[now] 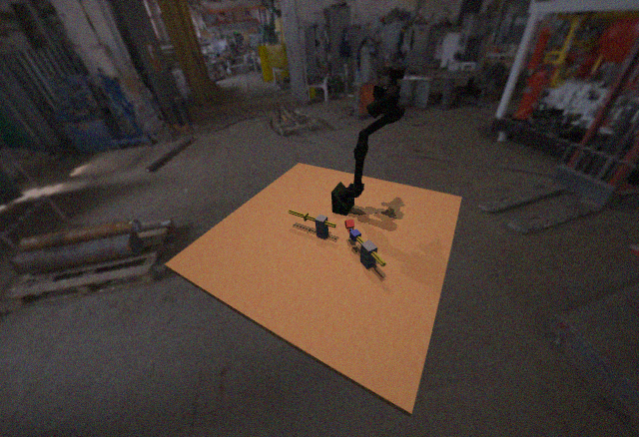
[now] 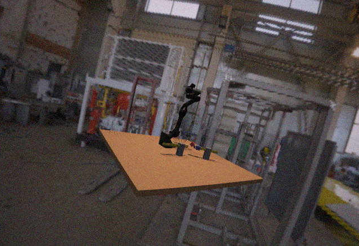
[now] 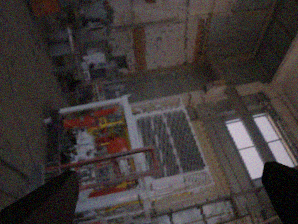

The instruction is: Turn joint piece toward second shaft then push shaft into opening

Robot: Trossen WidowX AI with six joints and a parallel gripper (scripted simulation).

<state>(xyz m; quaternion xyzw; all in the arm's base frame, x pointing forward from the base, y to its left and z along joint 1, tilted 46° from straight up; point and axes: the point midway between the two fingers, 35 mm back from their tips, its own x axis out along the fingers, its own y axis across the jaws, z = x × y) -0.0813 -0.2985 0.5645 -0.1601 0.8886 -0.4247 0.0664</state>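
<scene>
My gripper is open and empty, its dark fingers at the lower corners of the wrist view. It is high above the table, away from the parts. The red square joint piece sits beyond a blue hinge part on the yellow shaft of the right block. The second yellow shaft passes through the left block. Its near end stands apart from the red piece. Which way the opening faces is too small to tell.
The orange table top carries both blocks. The black arm rises from its dark base behind the blocks, reaching up and away from them. The wrist view shows only the workshop background beyond the fingers.
</scene>
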